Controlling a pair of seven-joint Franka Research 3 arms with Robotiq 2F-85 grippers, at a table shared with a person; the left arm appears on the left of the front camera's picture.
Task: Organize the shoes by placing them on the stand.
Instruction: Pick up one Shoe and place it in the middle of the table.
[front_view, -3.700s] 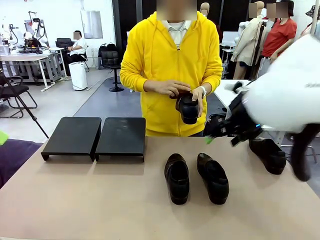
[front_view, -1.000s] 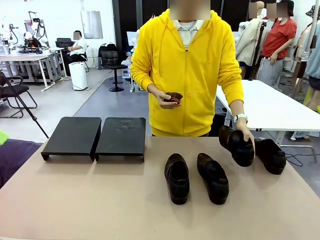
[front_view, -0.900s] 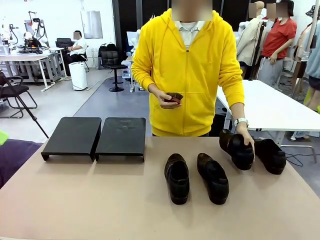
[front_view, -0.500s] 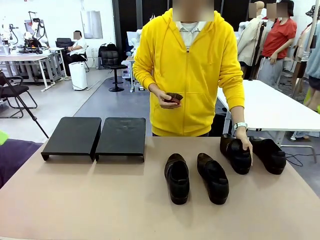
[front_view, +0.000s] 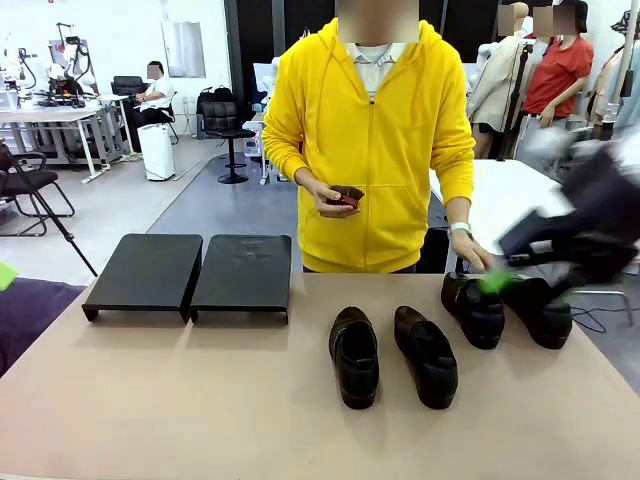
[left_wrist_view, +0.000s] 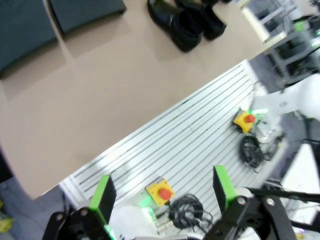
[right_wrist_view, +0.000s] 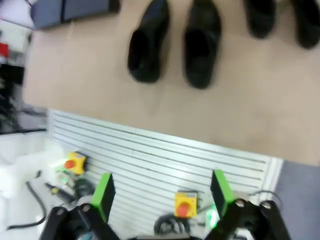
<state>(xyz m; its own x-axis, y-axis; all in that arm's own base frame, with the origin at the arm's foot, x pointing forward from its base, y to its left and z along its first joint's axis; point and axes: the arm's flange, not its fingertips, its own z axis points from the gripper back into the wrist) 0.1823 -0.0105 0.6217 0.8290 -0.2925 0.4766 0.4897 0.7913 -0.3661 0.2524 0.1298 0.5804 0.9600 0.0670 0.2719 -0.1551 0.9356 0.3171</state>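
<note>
The beige table (front_view: 180, 410) lies open across the lower half of the front view. The stand (front_view: 190, 272), two black platforms side by side, sits at the upper left of the tabletop. The shoes (front_view: 354, 357) lie in two pairs, at the center and at the right, with the person's hand (front_view: 476, 262) just above the right pair. Grey floor opens behind at the upper left. The left gripper (left_wrist_view: 162, 194) and the right gripper (right_wrist_view: 162, 192) hang over the table's near edge, jaws wide and free.

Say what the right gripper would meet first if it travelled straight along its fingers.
Likely the white ribbed base by the yellow button box, short of the table and shoes; depth is unclear.
</note>
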